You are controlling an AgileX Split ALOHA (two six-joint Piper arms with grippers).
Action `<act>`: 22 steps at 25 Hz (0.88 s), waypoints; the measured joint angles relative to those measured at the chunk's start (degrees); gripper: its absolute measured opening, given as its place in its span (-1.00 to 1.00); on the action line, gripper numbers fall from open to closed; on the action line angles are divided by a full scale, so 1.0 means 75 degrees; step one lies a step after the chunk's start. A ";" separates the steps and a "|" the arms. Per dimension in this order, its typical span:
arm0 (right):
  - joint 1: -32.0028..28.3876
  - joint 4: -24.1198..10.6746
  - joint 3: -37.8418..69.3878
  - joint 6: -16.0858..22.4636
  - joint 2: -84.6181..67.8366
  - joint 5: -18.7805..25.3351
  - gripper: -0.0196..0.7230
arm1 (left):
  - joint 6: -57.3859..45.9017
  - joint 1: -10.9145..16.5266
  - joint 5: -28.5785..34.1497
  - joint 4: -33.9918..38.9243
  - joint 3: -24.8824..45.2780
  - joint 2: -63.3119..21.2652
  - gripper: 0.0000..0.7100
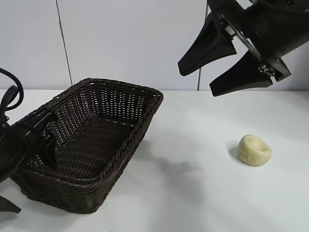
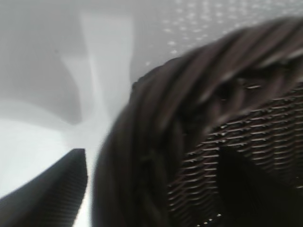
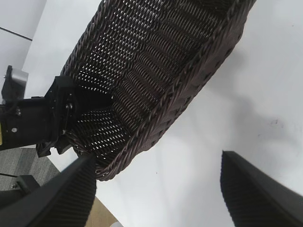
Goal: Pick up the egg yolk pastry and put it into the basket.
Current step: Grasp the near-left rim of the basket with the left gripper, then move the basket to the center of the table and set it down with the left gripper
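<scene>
The basket (image 1: 96, 145) sits on the left half of the white counter (image 1: 193, 193), one corner turned toward the far wall, its braided rim unbroken all round and its inside holding nothing but the tip of the left arm. The left gripper (image 1: 46, 137) is at the basket's left edge, one finger down inside against the woven wall; from the left wrist view, which is filled by blurred rim at close range, it straddles that rim with its fingers spread wide, not clamped on it. Between the basket's right side and the egg yolk pastry (image 1: 254, 150) lies a broad bare stretch of counter, and more bare surface runs toward the near edge. The pastry rests alone on the right side, well apart from the basket: a small pale cream-yellow lump, rounded, matte, with a shallow dent on top. The right gripper (image 1: 227, 63) hangs high above, far and slightly left of the pastry, its dark fingers spread wide apart, touching nothing.
</scene>
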 joint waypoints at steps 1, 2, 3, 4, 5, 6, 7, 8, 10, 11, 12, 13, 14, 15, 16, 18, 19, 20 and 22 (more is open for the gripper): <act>0.0000 0.0000 0.0000 0.0000 0.0000 0.0000 0.48 | 0.0000 0.0000 0.0000 0.0000 0.0000 0.0000 0.15; 0.0000 -0.0009 0.0000 0.0000 0.0000 0.0000 0.48 | 0.0000 0.0000 0.0000 0.0007 0.0000 0.0000 -0.04; 0.0000 -0.0011 0.0000 0.0000 0.0000 0.0000 0.48 | 0.0000 0.0000 0.0008 0.0016 0.0000 0.0000 -0.24; 0.0000 -0.0011 0.0000 0.0000 0.0000 0.0000 0.48 | 0.0000 0.0000 0.0043 0.0016 0.0000 0.0000 -0.41; 0.0000 -0.0011 0.0000 0.0000 0.0000 0.0000 0.48 | -0.0081 0.0000 0.0092 -0.0039 0.0000 0.0000 -0.58; 0.0000 -0.0011 0.0000 0.0000 0.0000 0.0000 0.48 | -0.0141 0.0000 0.0109 -0.0062 0.0000 0.0000 -0.70; 0.0000 -0.0011 0.0000 0.0000 0.0000 0.0000 0.48 | -0.0084 0.0000 0.0163 -0.0012 -0.0024 0.0000 -0.71; 0.0000 -0.0017 0.0000 0.0000 0.0000 0.0000 0.48 | -0.0022 -0.0020 0.0281 -0.0005 -0.0040 0.0000 -0.71; 0.0000 -0.0036 0.0000 0.0000 0.0000 0.0000 0.48 | -0.0023 -0.0027 0.0565 -0.0020 -0.0076 -0.0037 -0.71; 0.0000 -0.0061 0.0000 0.0000 0.0000 0.0000 0.48 | -0.0023 -0.0027 0.0696 -0.0020 -0.0092 -0.0066 -0.71; 0.0000 -0.0074 0.0000 0.0000 0.0000 0.0000 0.48 | -0.0023 -0.0027 0.0782 -0.0020 -0.0116 -0.0113 -0.71; 0.0000 -0.0074 0.0000 0.0000 0.0000 0.0000 0.48 | -0.0020 -0.0027 0.0837 -0.0020 -0.0117 -0.0152 -0.71; 0.0000 -0.0082 0.0000 0.0000 0.0000 0.0000 0.48 | -0.0020 -0.0027 0.0856 -0.0012 -0.0126 -0.0203 -0.71; 0.0000 -0.0090 0.0000 0.0000 0.0000 0.0000 0.48 | -0.0014 -0.0012 0.0856 -0.0012 -0.0126 -0.0251 -0.71; 0.0000 -0.0104 0.0000 0.0000 0.0000 0.0000 0.48 | 0.0039 0.0015 0.0856 -0.0012 -0.0133 -0.0302 -0.71; 0.0000 -0.0132 0.0000 0.0000 0.0000 0.0010 0.48 | 0.0278 0.0110 0.0863 -0.0069 -0.0152 -0.0361 -0.71; 0.0000 -0.0135 0.0000 0.0000 0.0000 0.0018 0.48 | 0.0537 0.0194 0.0869 -0.0138 -0.0192 -0.0389 -0.71; 0.0000 -0.0135 0.0000 0.0000 0.0000 0.0018 0.48 | 0.0892 0.0279 0.0889 -0.0197 -0.0232 -0.0406 -0.71; 0.0000 -0.0142 0.0000 0.0000 0.0000 0.0018 0.48 | 0.1703 0.0450 0.0996 -0.0521 -0.0386 -0.0416 -0.71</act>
